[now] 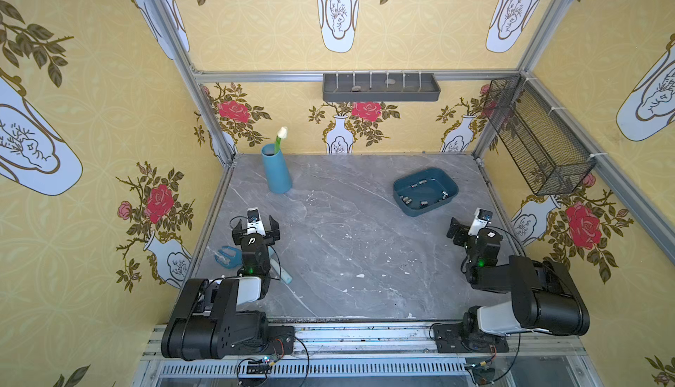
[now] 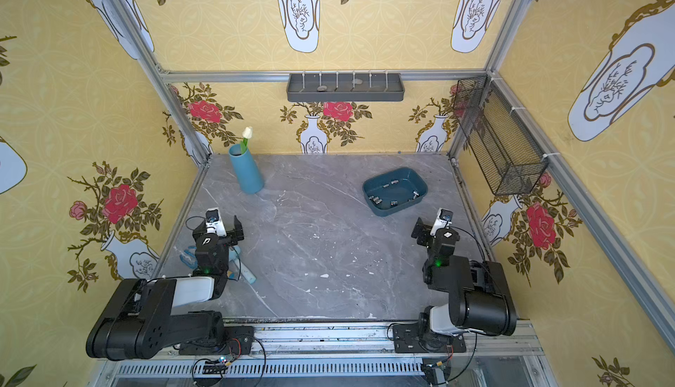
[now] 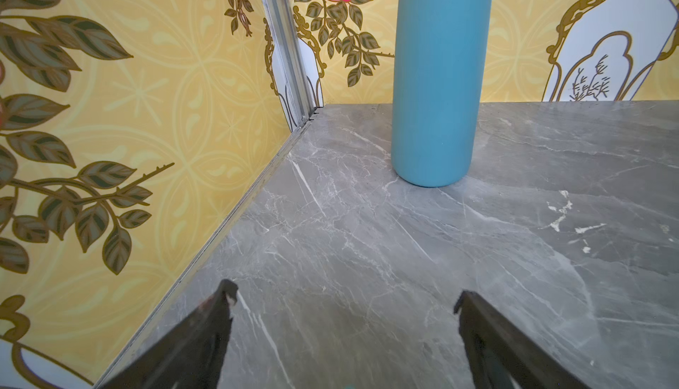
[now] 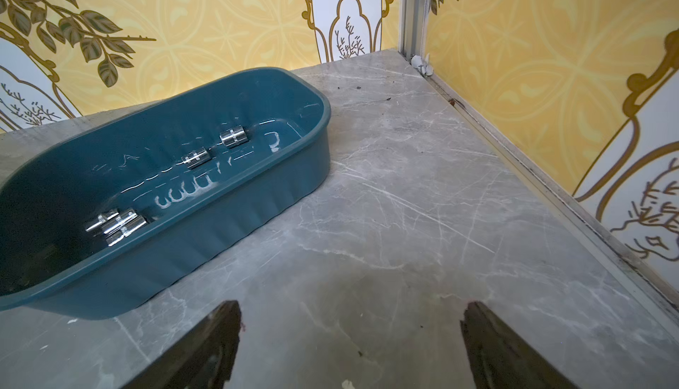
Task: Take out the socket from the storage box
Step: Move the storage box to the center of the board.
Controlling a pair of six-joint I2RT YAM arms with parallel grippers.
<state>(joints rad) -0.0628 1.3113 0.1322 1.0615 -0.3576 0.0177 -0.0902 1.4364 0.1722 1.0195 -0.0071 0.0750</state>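
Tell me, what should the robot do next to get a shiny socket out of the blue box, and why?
Probably swing the right gripper over the storage box and lower toward a socket. Its jaws stand open and empty over the table beside the box, and it is the nearer arm.

— The storage box (image 4: 257,199) is looking like smooth teal plastic, with a soft sheen and pale scratches showing across its floor.
— And the sockets (image 4: 233,137) inside it are gleaming like polished, chromed metal.
— The tabletop (image 4: 404,222) is showing a grey marble pattern, smooth and faintly shining, with white chips here and there.
— The vase (image 3: 437,93) is wearing a matt, even blue skin. Ceramic or plastic, I cannot tell. The basket (image 1: 529,136) is looking like black wire mesh.
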